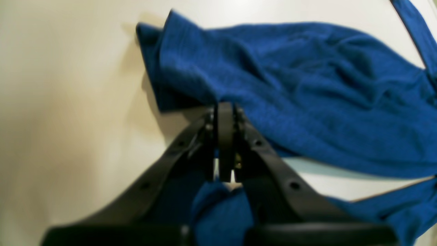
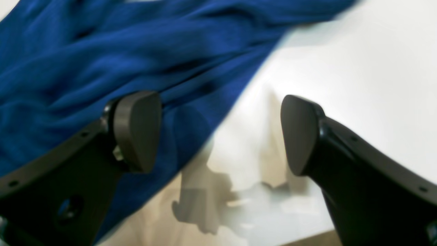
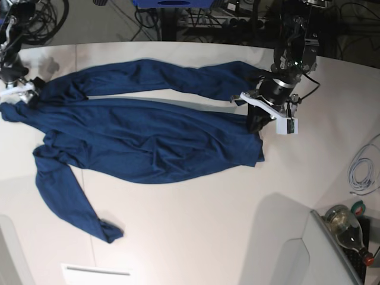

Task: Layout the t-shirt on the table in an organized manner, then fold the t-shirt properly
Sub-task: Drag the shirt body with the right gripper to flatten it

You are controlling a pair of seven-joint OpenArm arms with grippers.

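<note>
Base view: t-shirt (image 3: 142,142) sprawls across white table (image 3: 196,237).

Lab — cable tangles (image 3: 50,18), equipment racks (image 3: 202,18)

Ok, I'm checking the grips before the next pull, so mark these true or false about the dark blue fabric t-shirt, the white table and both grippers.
1. The left gripper is shut on the dark blue fabric t-shirt. True.
2. The right gripper is clamped on cloth. False: its jaws stand wide open, holding nothing.
3. The shirt hangs in the air. False: it lies spread on the smooth white table.
4. A long sleeve trails toward the near table edge in the base view. True.
</note>
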